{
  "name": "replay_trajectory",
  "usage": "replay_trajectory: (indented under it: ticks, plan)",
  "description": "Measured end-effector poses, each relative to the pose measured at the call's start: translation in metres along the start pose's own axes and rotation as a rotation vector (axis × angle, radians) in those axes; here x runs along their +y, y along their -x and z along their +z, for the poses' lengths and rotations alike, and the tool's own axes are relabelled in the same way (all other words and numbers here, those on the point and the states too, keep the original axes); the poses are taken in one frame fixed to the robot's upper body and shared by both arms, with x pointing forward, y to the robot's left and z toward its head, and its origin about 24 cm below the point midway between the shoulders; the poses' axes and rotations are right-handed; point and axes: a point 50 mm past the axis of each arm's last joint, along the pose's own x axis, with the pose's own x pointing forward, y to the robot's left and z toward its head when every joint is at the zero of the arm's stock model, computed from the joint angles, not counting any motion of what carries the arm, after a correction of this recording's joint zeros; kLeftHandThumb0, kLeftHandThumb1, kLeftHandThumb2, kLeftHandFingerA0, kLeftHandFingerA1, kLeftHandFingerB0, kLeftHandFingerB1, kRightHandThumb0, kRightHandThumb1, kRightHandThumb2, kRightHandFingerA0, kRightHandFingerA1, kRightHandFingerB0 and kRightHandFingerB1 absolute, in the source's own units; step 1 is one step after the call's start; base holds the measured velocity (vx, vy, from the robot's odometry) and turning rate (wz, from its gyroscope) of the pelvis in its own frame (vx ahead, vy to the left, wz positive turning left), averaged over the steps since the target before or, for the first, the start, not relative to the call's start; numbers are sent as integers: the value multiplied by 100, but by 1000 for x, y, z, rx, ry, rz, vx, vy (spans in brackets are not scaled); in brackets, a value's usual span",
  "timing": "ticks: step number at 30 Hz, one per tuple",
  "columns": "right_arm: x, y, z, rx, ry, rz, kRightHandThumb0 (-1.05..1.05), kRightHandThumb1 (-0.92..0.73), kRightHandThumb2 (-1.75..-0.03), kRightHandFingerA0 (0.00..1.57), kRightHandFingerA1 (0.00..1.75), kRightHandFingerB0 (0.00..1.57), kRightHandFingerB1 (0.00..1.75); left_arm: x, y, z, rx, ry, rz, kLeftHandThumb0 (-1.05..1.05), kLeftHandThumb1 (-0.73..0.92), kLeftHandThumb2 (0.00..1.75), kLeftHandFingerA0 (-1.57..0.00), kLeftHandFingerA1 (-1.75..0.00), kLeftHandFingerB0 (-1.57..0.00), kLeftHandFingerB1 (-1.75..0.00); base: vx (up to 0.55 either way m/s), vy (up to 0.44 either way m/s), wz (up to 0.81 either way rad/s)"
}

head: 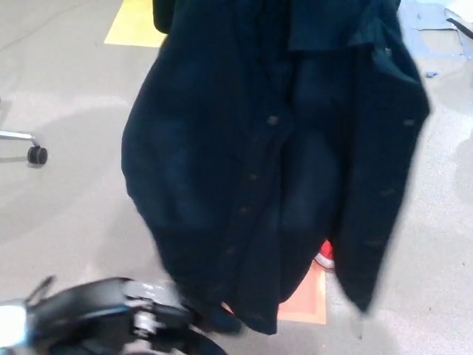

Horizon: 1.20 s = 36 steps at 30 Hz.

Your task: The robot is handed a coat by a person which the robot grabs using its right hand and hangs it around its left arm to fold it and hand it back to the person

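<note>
A dark navy coat with a row of buttons hangs upright in the middle of the head view, its top cut off by the picture's upper edge. What holds it up is out of sight. My left arm lies blurred across the bottom left, black with pale parts. My left hand reaches the coat's lower hem, and motion blur hides whether it touches the cloth. My right hand does not show.
Part of a person's red and white shoe peeks out behind the coat, on an orange floor patch. A chair caster stands at the left edge. A yellow floor patch lies at the top left on the grey floor.
</note>
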Motion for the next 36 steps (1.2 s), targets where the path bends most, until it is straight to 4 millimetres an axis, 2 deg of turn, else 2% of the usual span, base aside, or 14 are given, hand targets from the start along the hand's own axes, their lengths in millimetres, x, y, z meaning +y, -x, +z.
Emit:
replay_trajectory:
  ticks: [2, 4, 8, 13, 14, 17, 18, 19, 24, 25, 26, 30, 35, 36]
  plan:
    - [-4, -2, 10, -27, -2, -23, -28, -69, -64, 79, 152, 77, 114, -5, -15, 6, -2, -8, -91, -80, 88, 66, -33, -46, -29, -38, 0, 0, 0]
    - [-12, -6, 25, -71, -2, -60, -26, -69, -60, 93, 105, 88, 59, -12, -30, 11, -1, -14, -189, -74, 88, 66, -31, -47, -27, -39, 0, 0, 0]
    - [-25, -9, 54, -162, -21, -123, -29, -76, -62, 85, 136, 87, 78, -16, -54, 15, 14, -6, -298, -68, 85, 65, -32, -47, -24, -38, 0, 0, 0]
    - [-20, -11, 80, -239, -90, -122, -37, -78, -63, 88, 88, 79, 55, -15, -82, 13, 10, 62, -307, -70, 83, 64, -30, -44, -22, -37, 0, 0, 0]
    - [-18, -11, 84, -251, -105, -120, -35, -63, -99, 82, 82, 69, 70, -14, -87, 12, 15, 73, -301, -69, 84, 64, -28, -45, -22, -38, 0, 0, 0]
    - [-14, -12, 102, -302, -161, -106, -47, -81, -64, 87, 85, 80, 47, -10, -105, 8, 21, 107, -266, -65, 88, 66, -23, -39, -19, -33, 0, 0, 0]
    - [-12, -11, 108, -320, -186, -97, -36, -63, -101, 77, 90, 54, 64, -9, -112, 6, 21, 120, -250, -67, 85, 64, -26, -44, -22, -36, 0, 0, 0]
    - [-11, -11, 113, -333, -207, -88, -36, -74, -64, 83, 90, 67, 54, -7, -117, 4, 20, 131, -234, -70, 84, 64, -24, -43, -21, -36, 0, 0, 0]
    - [-11, -8, 144, -428, -315, -44, -35, -87, -65, 90, 100, 84, 67, 7, -143, -2, 27, 160, -136, -37, 55, 109, -1, -50, 0, -48, 0, 0, 0]
    - [-13, -7, 150, -447, -338, -39, -29, -65, -108, 91, 95, 80, 79, 10, -147, -2, 30, 163, -114, -36, 54, 109, -1, -50, 0, -48, 0, 0, 0]
    - [-15, -6, 156, -469, -363, -36, -36, -85, -64, 93, 85, 86, 64, 16, -152, -2, 34, 164, -85, -36, 52, 108, -1, -50, 0, -48, 0, 0, 0]
    - [-26, -2, 168, -520, -417, -37, -32, -84, -64, 104, 68, 90, 67, 30, -162, 0, 44, 172, 6, -71, 78, 64, -19, -29, -20, -28, 0, 0, 0]
    - [-43, 6, 179, -592, -467, -63, -26, -72, -60, 97, 71, 65, 57, 55, -172, 9, 64, 147, 129, -82, 67, 98, -2, -38, -2, -35, 0, 0, 0]
    - [-47, 8, 181, -608, -478, -71, -28, -77, -63, 99, 70, 72, 59, 61, -172, 12, 70, 138, 156, -71, 83, 66, -12, -28, -10, -25, 0, 0, 0]
